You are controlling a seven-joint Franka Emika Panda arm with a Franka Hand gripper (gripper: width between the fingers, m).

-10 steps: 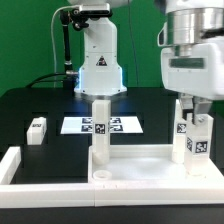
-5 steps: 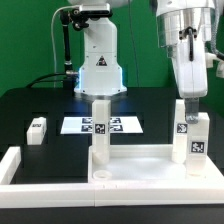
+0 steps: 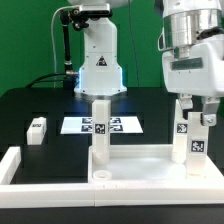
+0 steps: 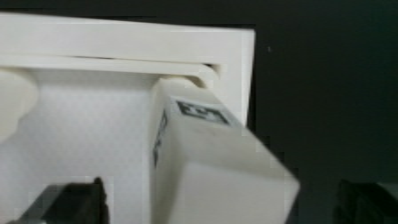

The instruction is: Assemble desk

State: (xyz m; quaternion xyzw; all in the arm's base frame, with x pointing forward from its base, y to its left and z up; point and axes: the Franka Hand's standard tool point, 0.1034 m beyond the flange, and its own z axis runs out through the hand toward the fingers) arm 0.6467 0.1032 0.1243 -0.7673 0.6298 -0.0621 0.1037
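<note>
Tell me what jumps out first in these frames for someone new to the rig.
Three white leg blocks stand upright on the tabletop panel: one leg near the middle, the other two at the exterior view's right, one of them directly under the tool, whose jaws stand open on either side of its top. A loose leg block lies on the black table at the exterior view's left, beside the marker board.

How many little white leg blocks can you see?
4: one lying loose on the black table at the exterior view's left, one upright mid-tabletop, two upright at the right, one of them under the gripper. Others may be hidden.
</note>
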